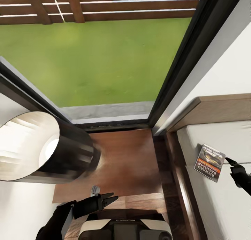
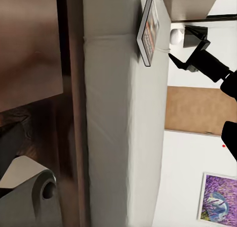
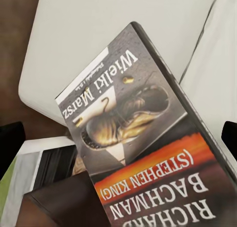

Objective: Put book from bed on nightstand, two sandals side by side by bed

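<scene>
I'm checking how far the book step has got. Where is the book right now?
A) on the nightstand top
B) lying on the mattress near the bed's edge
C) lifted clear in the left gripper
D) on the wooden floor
B: the book lies flat on the pale mattress near the edge, with the right gripper close beside it and the nightstand top bare of it.

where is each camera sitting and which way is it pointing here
Head view: on the head, looking down past the lamp at the nightstand, window and bed; the left gripper and right gripper show.
Left wrist view: near the left gripper, looking across the mattress edge toward the right gripper.
Right wrist view: near the right gripper, facing the book close up.
All three views share the book.
</scene>
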Robot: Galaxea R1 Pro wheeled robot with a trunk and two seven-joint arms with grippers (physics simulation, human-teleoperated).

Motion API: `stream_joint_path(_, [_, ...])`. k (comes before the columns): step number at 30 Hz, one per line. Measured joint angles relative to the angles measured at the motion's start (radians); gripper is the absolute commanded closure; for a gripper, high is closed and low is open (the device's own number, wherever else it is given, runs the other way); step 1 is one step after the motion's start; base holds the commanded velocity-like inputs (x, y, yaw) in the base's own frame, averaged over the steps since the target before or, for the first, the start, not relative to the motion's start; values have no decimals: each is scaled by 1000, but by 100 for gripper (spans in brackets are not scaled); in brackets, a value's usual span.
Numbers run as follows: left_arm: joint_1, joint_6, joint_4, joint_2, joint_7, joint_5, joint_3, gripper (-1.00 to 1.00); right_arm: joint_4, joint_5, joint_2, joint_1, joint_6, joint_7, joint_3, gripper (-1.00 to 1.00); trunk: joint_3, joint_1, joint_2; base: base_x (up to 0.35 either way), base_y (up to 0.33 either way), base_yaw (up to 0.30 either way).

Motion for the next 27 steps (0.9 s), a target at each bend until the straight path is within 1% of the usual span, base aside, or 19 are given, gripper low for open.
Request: stream_joint_path(27, [0, 0, 0, 0, 0, 0, 0, -100, 0, 0, 0, 0, -3, 0, -1, -100, 85, -104, 189, 0, 0, 0])
